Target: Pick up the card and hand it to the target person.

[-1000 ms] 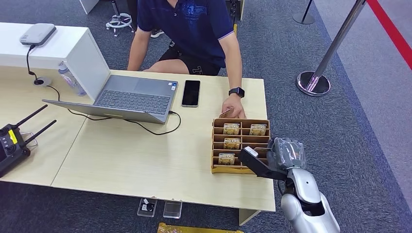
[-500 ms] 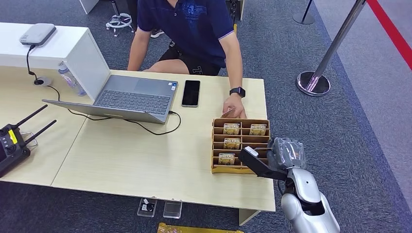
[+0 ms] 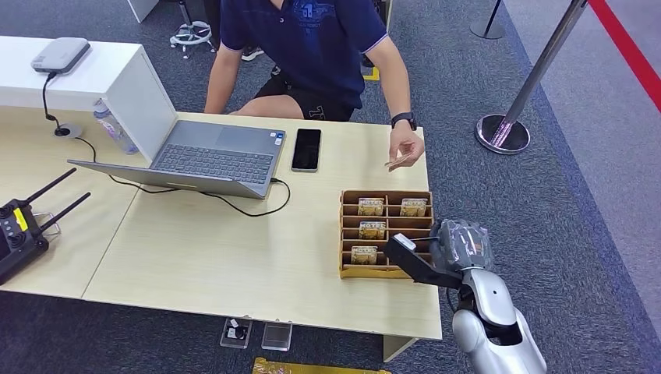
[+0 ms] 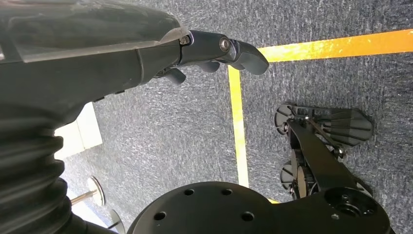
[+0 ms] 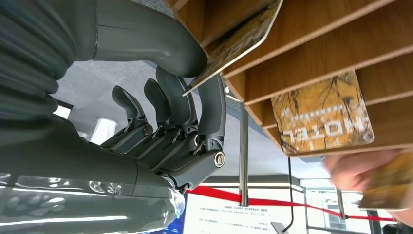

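The right hand is pinching a card between thumb and fingers at the wooden rack's near corner; I'd be lifting it straight out before reaching toward the person.

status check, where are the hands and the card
Right hand pinching a card at the wooden rack. Left hand hanging empty over the floor. Person's hand raised beyond the rack, nothing blocking.

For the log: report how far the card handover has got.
Done: right hand is at the rack. In hand: its thumb and a finger pinch a card, still in its slot. Left: lift it out and pass it to the person's hand.
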